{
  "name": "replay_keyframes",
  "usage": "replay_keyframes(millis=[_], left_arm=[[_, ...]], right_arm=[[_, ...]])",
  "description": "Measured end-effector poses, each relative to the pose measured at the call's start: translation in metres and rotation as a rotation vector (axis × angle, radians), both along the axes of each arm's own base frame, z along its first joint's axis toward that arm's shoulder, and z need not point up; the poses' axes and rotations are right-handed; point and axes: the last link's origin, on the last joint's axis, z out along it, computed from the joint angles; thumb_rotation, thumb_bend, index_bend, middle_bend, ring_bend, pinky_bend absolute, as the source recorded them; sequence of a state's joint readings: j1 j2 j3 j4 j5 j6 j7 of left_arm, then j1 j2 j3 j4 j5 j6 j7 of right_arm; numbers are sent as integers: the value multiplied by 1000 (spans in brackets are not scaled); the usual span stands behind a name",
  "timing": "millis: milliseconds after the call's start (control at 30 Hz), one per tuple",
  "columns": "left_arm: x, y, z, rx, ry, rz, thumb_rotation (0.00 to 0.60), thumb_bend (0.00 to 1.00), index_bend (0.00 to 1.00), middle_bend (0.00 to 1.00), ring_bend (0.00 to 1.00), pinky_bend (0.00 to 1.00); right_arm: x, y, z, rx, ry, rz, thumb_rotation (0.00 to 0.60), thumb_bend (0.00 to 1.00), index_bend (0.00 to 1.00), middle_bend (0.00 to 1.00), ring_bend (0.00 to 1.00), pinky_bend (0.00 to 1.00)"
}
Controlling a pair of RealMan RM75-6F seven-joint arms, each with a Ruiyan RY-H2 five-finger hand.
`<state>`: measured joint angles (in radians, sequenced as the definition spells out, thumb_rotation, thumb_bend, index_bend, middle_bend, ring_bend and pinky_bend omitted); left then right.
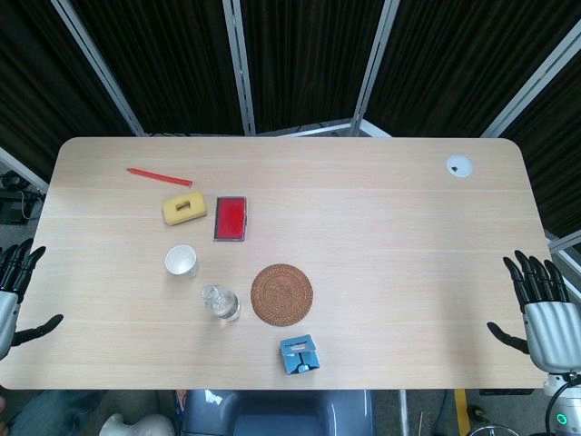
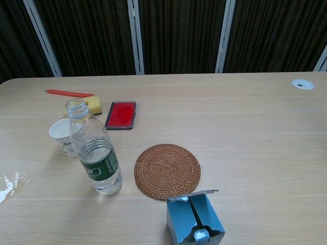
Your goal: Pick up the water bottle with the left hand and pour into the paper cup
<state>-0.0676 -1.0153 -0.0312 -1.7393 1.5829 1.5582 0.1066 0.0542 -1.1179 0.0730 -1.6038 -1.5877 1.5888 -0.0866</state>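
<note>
A clear uncapped water bottle [image 1: 221,302] [image 2: 95,152] with a green label stands upright on the table, partly filled. Just behind and to its left stands a white paper cup [image 1: 181,261] [image 2: 63,136], upright and apart from the bottle. In the head view my left hand [image 1: 13,292] hovers at the table's left edge with fingers spread, holding nothing and far from the bottle. My right hand [image 1: 541,309] sits at the right edge, fingers spread and empty. The chest view shows neither hand.
A round woven coaster [image 1: 281,294] [image 2: 167,170] lies right of the bottle. A small blue open box [image 1: 299,354] [image 2: 194,223] sits near the front edge. Behind the cup are a yellow sponge [image 1: 184,208], a red case [image 1: 231,218] and a red pen [image 1: 159,176]. A white disc [image 1: 459,166] lies far right.
</note>
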Motion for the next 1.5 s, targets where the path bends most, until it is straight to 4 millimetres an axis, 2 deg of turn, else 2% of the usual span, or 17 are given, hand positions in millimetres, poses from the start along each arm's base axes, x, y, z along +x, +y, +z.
replay_keyframes(millis=[300,500,600,733,933,1133,1333,1500], left_arm=[[0,1,-2,-1,10,-5,600,0,0,0,0,0],[5,13,-18,-80,-52,-38,600,0,0,0,0,0],[8,24,-36,-166,-153,-52,600,0,0,0,0,0],[14,38,-73,-316,-341,-51,600,0,0,0,0,0],[21,49,-131,-487,-601,-27,600,0,0,0,0,0],[27,56,-177,-576,-773,-41,600,0,0,0,0,0],[42,69,-208,-641,-855,-71,600,0,0,0,0,0],[56,76,-219,-676,-883,-91,600,0,0,0,0,0]], right_arm=[[0,0,0,2,-3,-1,600,0,0,0,0,0],[1,-2,2,-3,-20,-7,600,0,0,0,0,0],[0,-4,1,2,-22,-19,600,0,0,0,0,0],[-2,-6,3,2,-31,-33,600,0,0,0,0,0],[-7,-7,8,-6,-36,-51,600,0,0,0,0,0],[-13,-8,9,-10,-31,-71,600,0,0,0,0,0],[-14,-10,10,-22,-27,-81,600,0,0,0,0,0],[-17,-12,9,-27,-18,-99,600,0,0,0,0,0]])
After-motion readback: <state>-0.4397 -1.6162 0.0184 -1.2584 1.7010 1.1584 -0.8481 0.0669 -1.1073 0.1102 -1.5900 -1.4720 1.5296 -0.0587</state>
